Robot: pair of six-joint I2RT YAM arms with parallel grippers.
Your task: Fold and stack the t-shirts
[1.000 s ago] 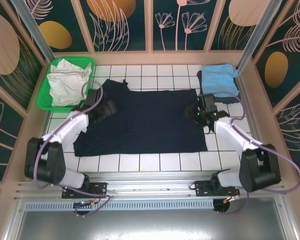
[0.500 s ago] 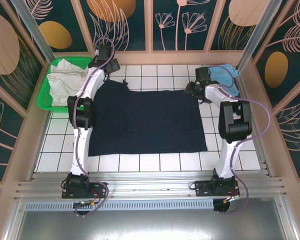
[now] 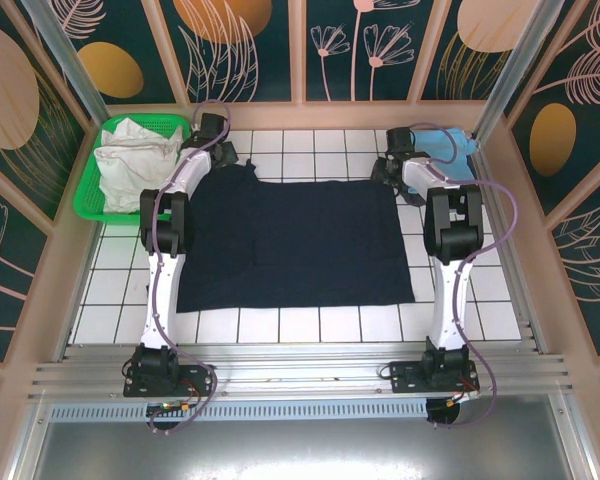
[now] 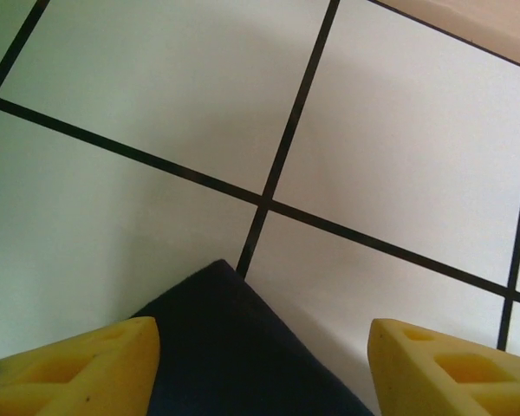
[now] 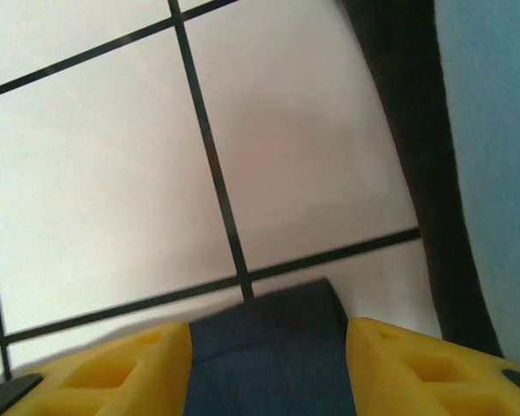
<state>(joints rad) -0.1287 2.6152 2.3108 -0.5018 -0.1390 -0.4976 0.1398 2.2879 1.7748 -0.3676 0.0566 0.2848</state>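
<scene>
1. Looks like a robot test cell staged as a laundry corner, not a lived-in home.
2. Boxed in by decorated panels [image 3: 250, 50] with painted leaves and orange ovals, set in pale wooden framing.
3. Floored with a white-tiled desk [image 3: 320, 325] with dark grout.
4. Fitted with two arms bolted to a metal rail [image 3: 300, 375] at the near edge, cables trailing.
5. Stocked with shirts [image 3: 290, 240] and a green basket [image 3: 90, 200].
</scene>
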